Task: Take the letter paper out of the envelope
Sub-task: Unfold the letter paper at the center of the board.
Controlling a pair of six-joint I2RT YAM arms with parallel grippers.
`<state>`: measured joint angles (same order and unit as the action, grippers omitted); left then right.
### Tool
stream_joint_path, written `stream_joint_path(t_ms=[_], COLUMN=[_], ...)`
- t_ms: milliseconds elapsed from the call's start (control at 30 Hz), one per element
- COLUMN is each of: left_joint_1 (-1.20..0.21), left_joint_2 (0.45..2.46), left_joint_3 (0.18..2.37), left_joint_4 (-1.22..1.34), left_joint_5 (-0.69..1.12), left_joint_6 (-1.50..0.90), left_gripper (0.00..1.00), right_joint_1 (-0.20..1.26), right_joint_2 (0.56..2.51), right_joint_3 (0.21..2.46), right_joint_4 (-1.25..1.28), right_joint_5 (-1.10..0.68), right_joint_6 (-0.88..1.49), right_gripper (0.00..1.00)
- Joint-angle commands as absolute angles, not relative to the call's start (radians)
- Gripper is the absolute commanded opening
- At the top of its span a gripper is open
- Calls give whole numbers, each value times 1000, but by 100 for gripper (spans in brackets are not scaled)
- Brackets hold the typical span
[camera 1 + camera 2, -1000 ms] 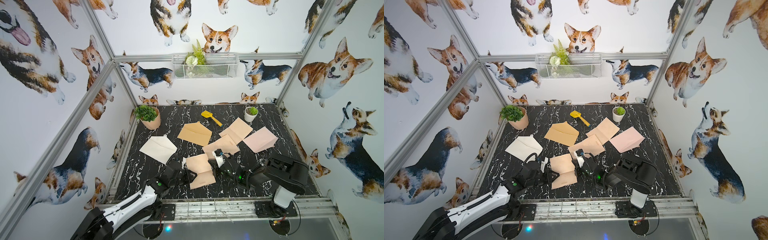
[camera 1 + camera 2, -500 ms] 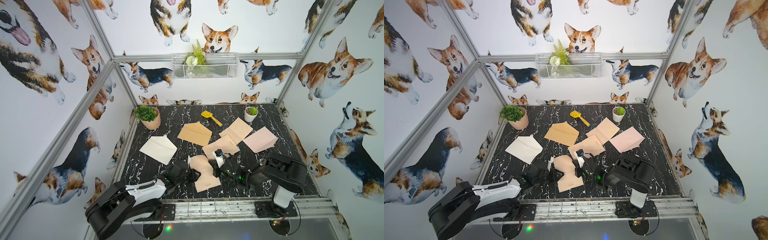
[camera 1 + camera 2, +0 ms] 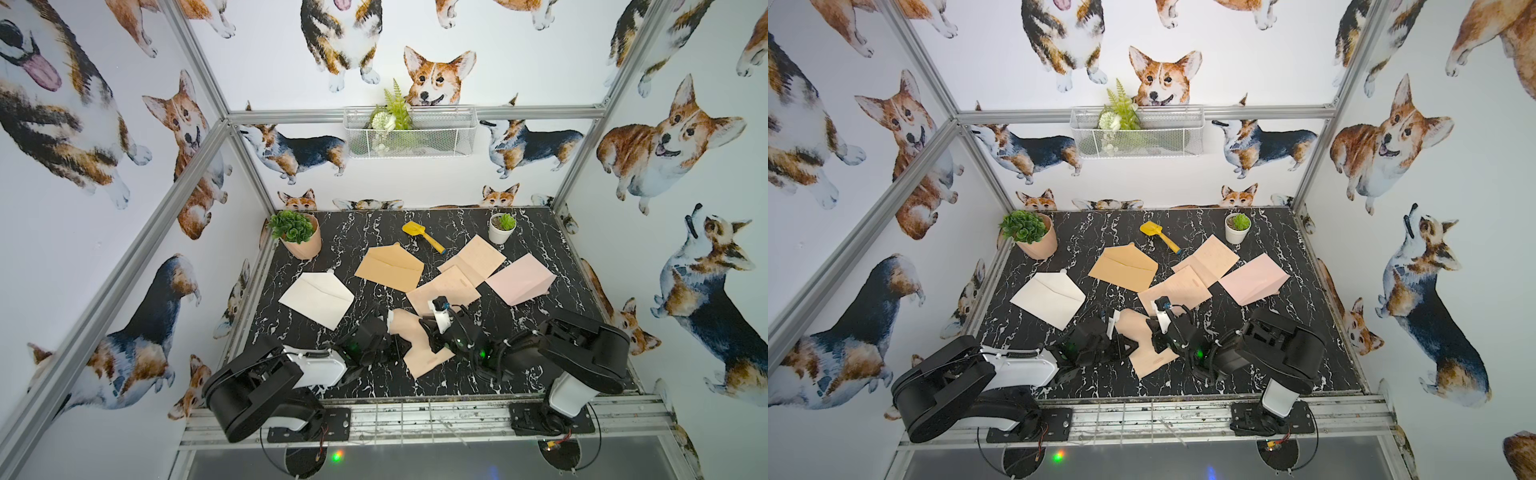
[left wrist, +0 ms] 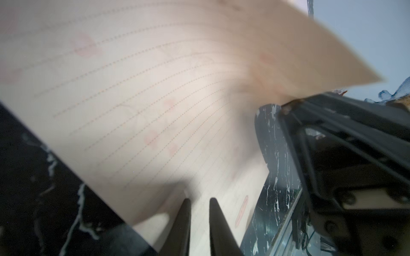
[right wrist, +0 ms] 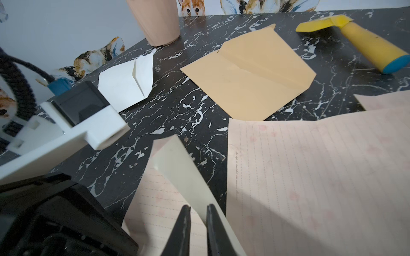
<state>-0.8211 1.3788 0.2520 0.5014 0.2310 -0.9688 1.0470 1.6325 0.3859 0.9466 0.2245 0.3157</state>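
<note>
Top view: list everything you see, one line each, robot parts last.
table: 1, black marble, booth floor
white envelope: 1, white, left
tan envelope: 1, tan, centre
pink envelope: 1, pink, right
letter sheets: 2, peach, overlapping, centre right
front letter sheet: 1, peach, front, between the tools
toy shovel: 1, yellow, back centre
potted plant: 1, peach pot, back left
small plant: 1, white pot, back right
wire basket: 1, white, back wall
left tool: 1, black, slightly open, at front sheet
right tool: 1, black, slightly open, same sheet
</note>
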Motion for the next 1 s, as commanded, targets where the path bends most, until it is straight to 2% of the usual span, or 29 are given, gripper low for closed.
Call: stream_joint_path(t_ms=[0, 67, 167, 300, 367, 500, 700, 867, 967], left_joint_1=[-822, -822, -822, -822, -823, -828, -834, -834, -833], left_joint_2=[1363, 1352, 1350, 1374, 1389, 1417, 1386, 1303, 1253], left_joint_3=[261, 267, 274, 291, 299, 312, 293, 257, 252], left_joint_4=[324, 305, 292, 299, 307, 330, 316, 269, 222], left_joint_5=[178, 171, 164, 163, 170, 181, 175, 129, 107], left_joint_6=[-959, -953, -948, -946, -946, -950, -954, -958, -953], left_gripper=[19, 19, 19, 19, 18, 17, 16, 16, 16], right_joint_1=[1047, 1049, 1049, 1070, 1093, 1101, 1100, 1102, 1101], right_joint_2=[1528, 1441, 1325, 1269, 1297, 1483, 1702, 1748, 1788], right_joint_3=[397, 399, 401, 428, 428, 442, 422, 453, 437], right_joint_4=[747, 651, 525, 422, 446, 581, 852, 807, 865], right_joint_5=[288, 317, 317, 257, 232, 113, 94, 78, 107], right_joint_6=[289, 284, 281, 298, 322, 371, 429, 424, 433], right_gripper=[32, 36, 38, 35, 28, 1, 0, 0, 0])
